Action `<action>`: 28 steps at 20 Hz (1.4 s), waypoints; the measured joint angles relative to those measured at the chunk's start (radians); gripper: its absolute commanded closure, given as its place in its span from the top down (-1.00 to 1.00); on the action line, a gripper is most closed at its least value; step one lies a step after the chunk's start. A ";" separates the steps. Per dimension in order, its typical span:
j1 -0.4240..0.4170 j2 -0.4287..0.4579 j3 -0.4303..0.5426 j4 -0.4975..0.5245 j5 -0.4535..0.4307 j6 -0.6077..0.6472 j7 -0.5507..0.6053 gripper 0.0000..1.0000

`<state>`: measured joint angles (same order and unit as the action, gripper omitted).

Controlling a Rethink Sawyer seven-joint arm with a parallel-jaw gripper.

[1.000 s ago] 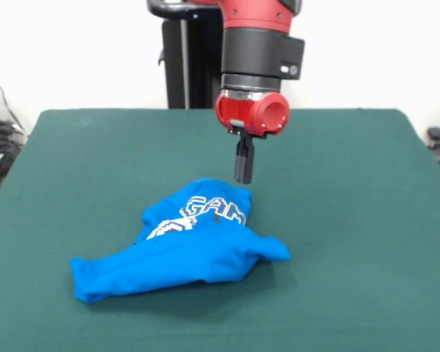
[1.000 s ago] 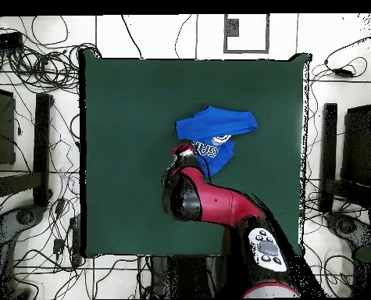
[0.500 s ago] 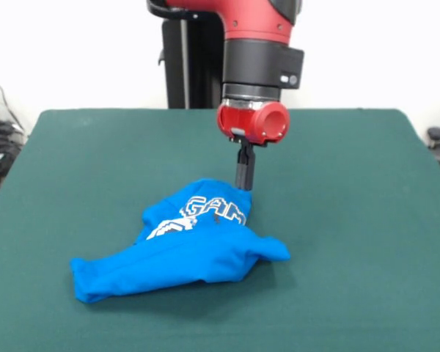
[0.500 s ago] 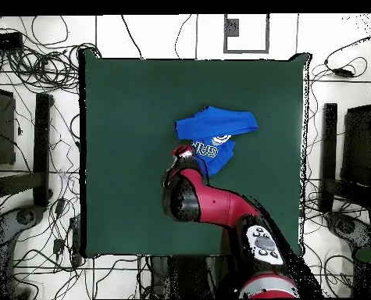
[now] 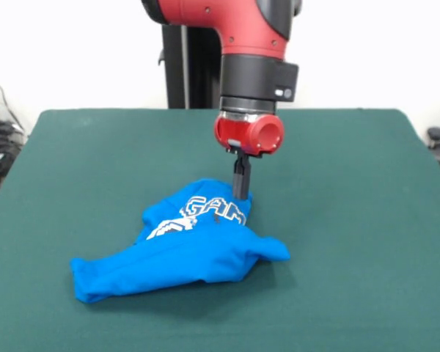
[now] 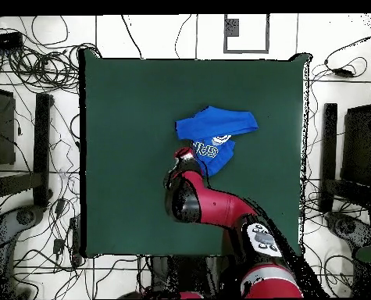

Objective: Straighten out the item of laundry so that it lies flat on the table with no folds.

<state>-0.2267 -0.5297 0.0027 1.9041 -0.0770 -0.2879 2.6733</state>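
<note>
**Wide green bench, garment bunched near the middle**

The green bench (image 5: 367, 220) lies bare on all sides of the blue garment (image 5: 183, 249), with the broadest open felt toward 9 o'clock in the overhead view. The garment sits crumpled just right of centre there, folded over itself, white lettering (image 5: 216, 209) showing. My hand (image 5: 240, 192) points down at a slant, its tip at the garment's far edge; the fingers look drawn narrow, together, and I cannot tell whether cloth is pinched.
</note>
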 measured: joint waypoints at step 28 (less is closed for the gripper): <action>-0.015 0.105 0.000 -0.002 -0.023 -0.039 0.000 -1.00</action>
<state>-0.2420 -0.4252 0.0030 1.9019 -0.1001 -0.3271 2.6733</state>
